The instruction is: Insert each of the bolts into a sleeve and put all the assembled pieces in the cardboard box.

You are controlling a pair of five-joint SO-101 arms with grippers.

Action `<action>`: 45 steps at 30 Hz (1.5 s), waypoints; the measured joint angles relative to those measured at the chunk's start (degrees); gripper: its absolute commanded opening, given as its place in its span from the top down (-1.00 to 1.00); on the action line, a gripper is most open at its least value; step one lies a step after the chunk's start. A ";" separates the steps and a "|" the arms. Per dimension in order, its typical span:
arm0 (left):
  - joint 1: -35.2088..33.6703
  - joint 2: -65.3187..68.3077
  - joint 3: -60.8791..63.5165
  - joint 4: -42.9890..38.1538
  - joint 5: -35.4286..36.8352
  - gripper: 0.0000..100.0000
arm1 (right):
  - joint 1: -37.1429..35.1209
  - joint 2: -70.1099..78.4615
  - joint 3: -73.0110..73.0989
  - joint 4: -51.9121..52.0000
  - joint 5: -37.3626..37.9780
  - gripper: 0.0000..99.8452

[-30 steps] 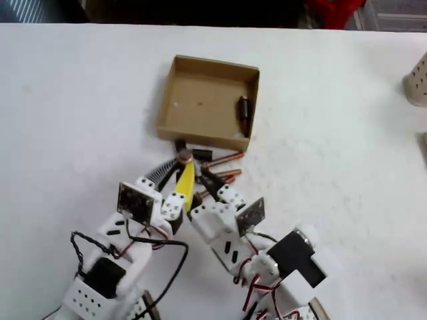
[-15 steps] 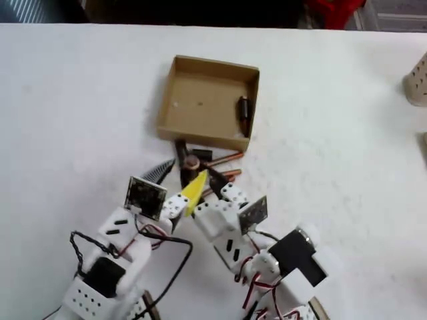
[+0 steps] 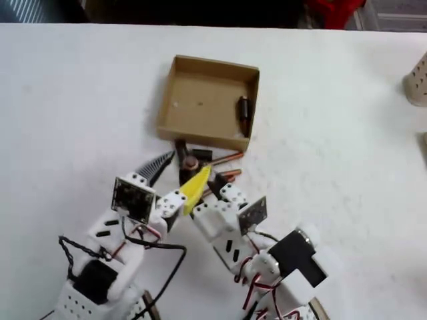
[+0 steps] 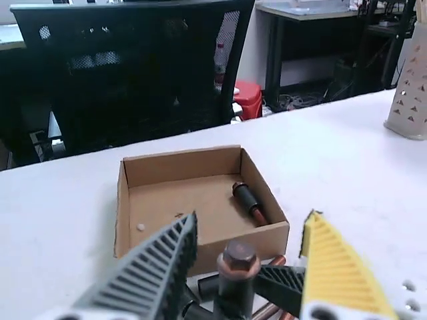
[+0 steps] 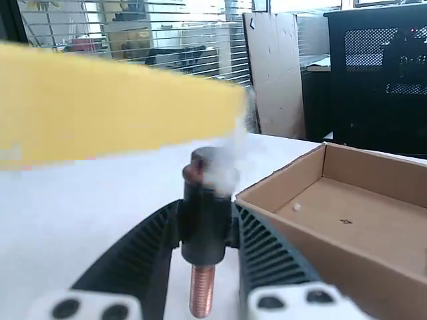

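My right gripper (image 5: pixel 205 235) is shut on a black sleeve (image 5: pixel 202 248) held upright, with a copper bolt (image 5: pixel 201 291) through it. The bolt's head (image 3: pixel 190 162) sticks out on top, just in front of the cardboard box (image 3: pixel 175 99). My left gripper (image 4: pixel 251 220) stands open around that head (image 4: pixel 238 256), grey finger (image 4: pixel 157 265) on one side, yellow finger (image 4: pixel 333 270) on the other, touching neither. One assembled piece (image 3: pixel 244 115) lies in the box by its right wall. A few loose copper bolts (image 3: pixel 225 159) and black sleeves (image 3: pixel 202 155) lie on the table beside the box's near wall.
A beige perforated object (image 3: pixel 417 80) stands at the table's far right edge. The white table (image 3: pixel 333 133) is open to the left and right of the box. Both arms' bodies crowd the near middle.
My left gripper has opened off the bolt head and drawn back a little to the left. The right gripper has kept the sleeve and bolt in place.
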 measured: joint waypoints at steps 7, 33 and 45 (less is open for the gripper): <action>0.00 0.00 -11.08 12.22 0.00 0.46 | 1.41 0.00 0.00 0.00 0.00 0.97; -30.51 -0.18 8.35 13.01 0.00 0.98 | 3.60 0.00 0.00 0.00 0.00 0.97; -35.69 -0.18 8.35 19.78 -2.55 0.95 | 6.59 0.00 0.00 0.00 0.00 0.97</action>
